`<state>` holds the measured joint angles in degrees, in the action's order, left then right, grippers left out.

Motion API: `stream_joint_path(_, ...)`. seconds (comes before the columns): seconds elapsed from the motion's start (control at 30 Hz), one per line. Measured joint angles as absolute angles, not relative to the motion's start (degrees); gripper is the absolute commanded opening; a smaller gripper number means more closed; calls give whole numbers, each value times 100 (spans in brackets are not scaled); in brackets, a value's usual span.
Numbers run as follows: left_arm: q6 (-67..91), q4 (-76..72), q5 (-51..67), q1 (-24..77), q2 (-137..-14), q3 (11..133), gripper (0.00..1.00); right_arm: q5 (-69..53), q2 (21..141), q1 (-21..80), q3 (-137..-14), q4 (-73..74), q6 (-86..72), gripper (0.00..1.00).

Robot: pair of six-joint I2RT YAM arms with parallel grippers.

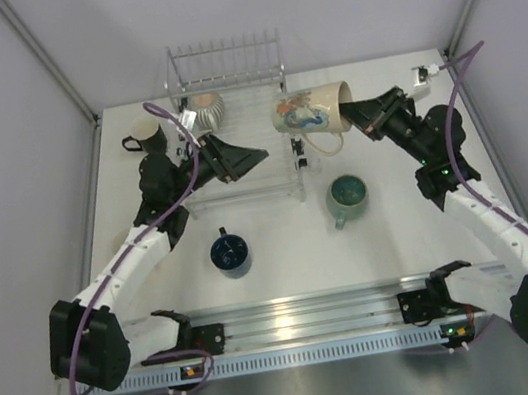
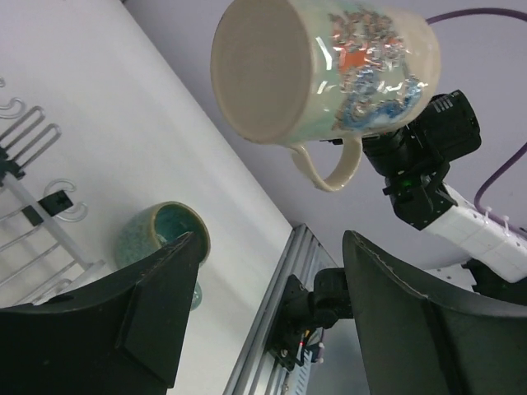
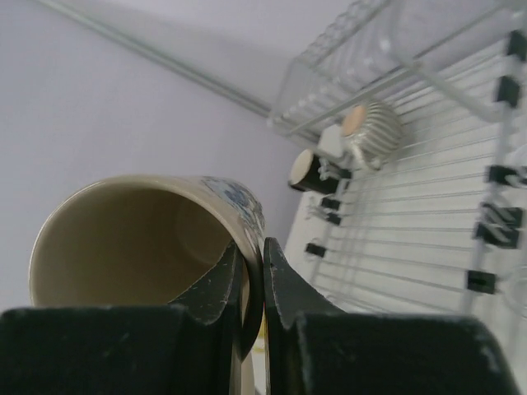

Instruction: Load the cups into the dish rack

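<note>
Dish rack (image 1: 221, 63), upper centre: left portion blocked by left gripper (image 1: 257, 156) and ribbed cup (image 1: 206, 111); right edge overhung by tilted cream mug (image 1: 308, 111). Black cup (image 1: 145, 134) beside rack's left side. Table (image 1: 287, 275) centre: blue cup (image 1: 230, 252), teal cup (image 1: 348, 196), open gap between.

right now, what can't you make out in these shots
teal cup: lower part behind a left gripper finger, left wrist view
black cup: small and blurred, right wrist view
dish rack: floor under the left gripper covered, top view
tall cream mug: base faces away behind its own wall, right wrist view
</note>
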<state>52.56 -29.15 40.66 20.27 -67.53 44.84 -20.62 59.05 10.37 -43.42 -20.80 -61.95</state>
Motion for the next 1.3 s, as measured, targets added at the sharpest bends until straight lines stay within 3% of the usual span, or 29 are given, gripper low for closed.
stream_joint_path(0.23, 5419, -3527, 4088, 2502, -7004, 4491, 76, -2014, 6355, 2069, -4305, -3802, -6781, 0)
stream_joint_path(0.67, 5393, -4687, 3793, 3094, -7575, 4810, 77, -1664, 6665, 2585, -4309, -4392, -6969, 0)
stream_joint_path(0.8, 5610, -5284, 3760, 3301, -7815, 4816, 71, -1636, 6761, 2665, -4309, -4595, -7111, 0)
stream_joint_path(0.93, 5905, -5881, 3732, 3315, -8029, 4816, 55, -1599, 6831, 2716, -4311, -4807, -7185, 0)
stream_joint_path(0.97, 5990, -5996, 3719, 3308, -8068, 4816, 46, -1542, 6845, 2716, -4311, -4851, -7194, 0)
stream_joint_path(1.03, 6090, -6182, 3719, 3310, -8117, 4814, 44, -1441, 6888, 2716, -4311, -4963, -7244, 0)
stream_joint_path(1.2, 6213, -6423, 3719, 3310, -8128, 4814, 65, -1516, 7072, 2716, -4311, -5297, -7391, 0)
stream_joint_path(1.3, 6243, -6451, 3745, 3310, -8128, 4814, 69, -1614, 7290, 2720, -4311, -5594, -7555, 0)
